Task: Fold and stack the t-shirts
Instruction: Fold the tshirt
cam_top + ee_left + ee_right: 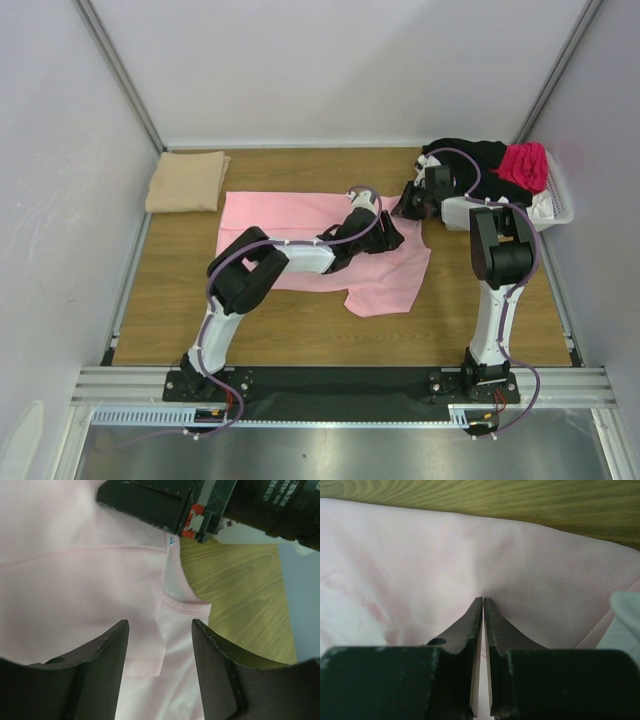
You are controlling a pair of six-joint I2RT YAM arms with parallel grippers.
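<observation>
A light pink t-shirt [290, 225] lies spread on the wooden table [300, 325], with one sleeve toward the front. My left gripper [388, 236] hovers over its right part with the jaws open and nothing between them. In the left wrist view that gripper [160, 625] is just above the pink cloth [75, 590] near the collar seam. My right gripper [408, 207] sits at the shirt's back right edge. The right wrist view shows it [483, 599] shut, with pink cloth [420, 545] puckered at its tips. A folded tan t-shirt [187, 181] rests at the back left.
A white plastic basket [560, 195] stands at the back right against the wall, holding a black shirt [470, 155], a magenta shirt [525, 165] and some white cloth [545, 205]. Grey walls enclose the table on three sides.
</observation>
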